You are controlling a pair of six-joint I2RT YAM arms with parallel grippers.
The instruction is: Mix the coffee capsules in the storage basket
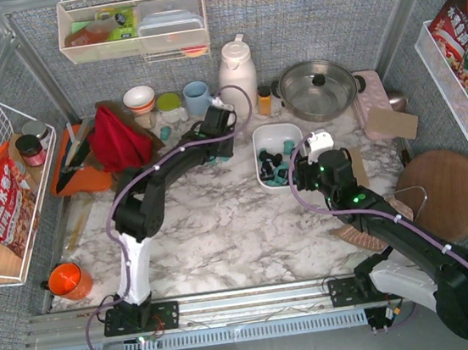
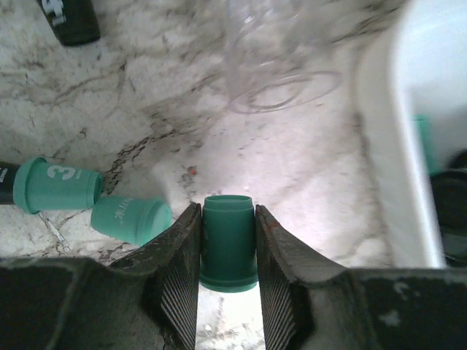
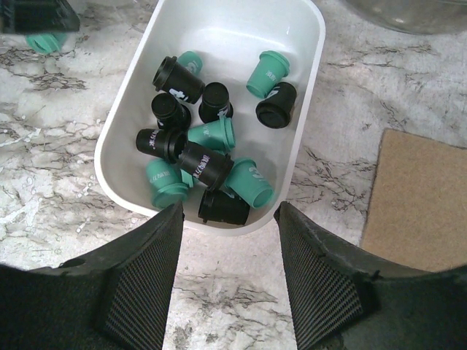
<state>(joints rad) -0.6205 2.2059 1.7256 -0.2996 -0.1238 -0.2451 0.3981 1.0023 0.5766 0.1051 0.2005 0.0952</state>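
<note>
The storage basket (image 1: 277, 127) is a white tray at the middle back of the marble table, and it holds several teal and black coffee capsules (image 3: 204, 164). My left gripper (image 2: 228, 209) is just left of the basket's wall (image 2: 379, 146), with both jaws pressed against a teal capsule (image 2: 228, 244) held up off the marble. Two more teal capsules (image 2: 131, 219) lie to its left, and a black one (image 2: 69, 18) lies farther off. My right gripper (image 3: 230, 211) hangs open over the marble at the basket's near end (image 3: 219, 226), with nothing between its fingers.
A faint clear ring-shaped thing (image 2: 284, 87) lies on the marble ahead of the left gripper. Behind the basket stand a white thermos (image 1: 237, 72) and a lidded pot (image 1: 317, 88). A cardboard piece (image 3: 416, 197) and a round wooden board (image 1: 444, 194) lie to the right, a red cloth (image 1: 117, 138) to the left.
</note>
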